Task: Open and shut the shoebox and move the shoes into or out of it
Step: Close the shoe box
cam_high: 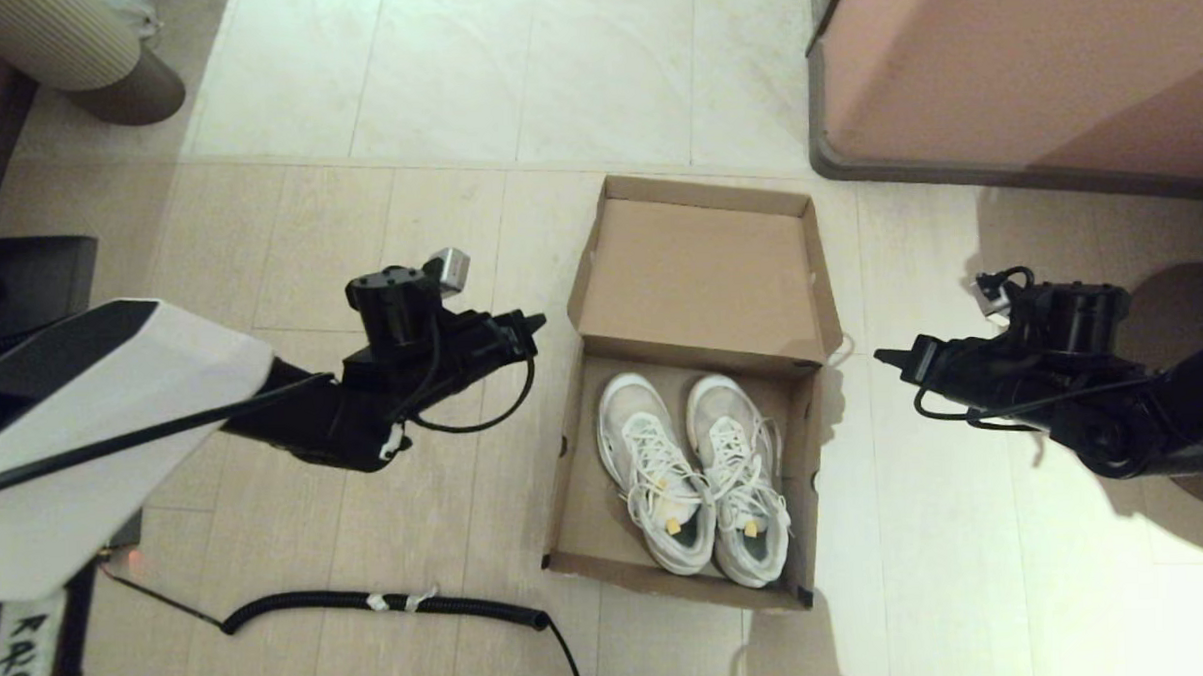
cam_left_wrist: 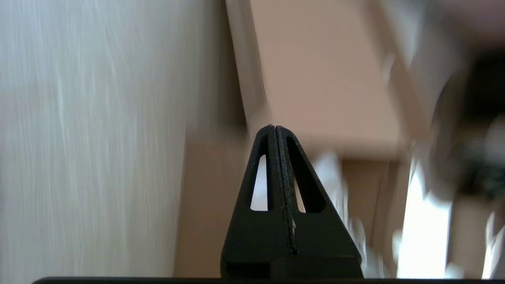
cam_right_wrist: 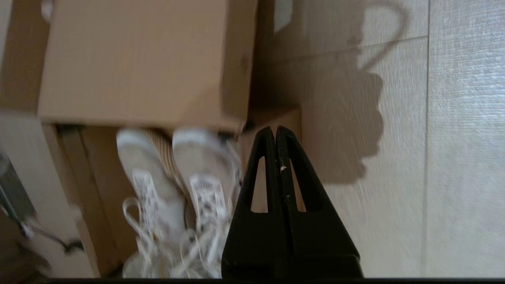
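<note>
The brown cardboard shoebox (cam_high: 578, 524) stands open on the floor, its lid (cam_high: 704, 269) tilted up and back. Inside lie the two white sneakers (cam_high: 656, 476) side by side, toes toward the lid; they show too in the right wrist view as the sneakers (cam_right_wrist: 173, 185) under the lid (cam_right_wrist: 134, 59). My left gripper (cam_high: 536, 325) hovers left of the box, shut and empty, its tip (cam_left_wrist: 275, 128) pointing at the box. My right gripper (cam_high: 882, 358) hovers right of the box, shut and empty, its tip (cam_right_wrist: 275, 129) near the box's side wall.
A large pinkish cabinet (cam_high: 1032, 63) stands at the back right. A coiled black cable (cam_high: 391, 601) lies on the floor in front left of the box. A round ribbed object (cam_high: 81, 51) sits at the far left corner.
</note>
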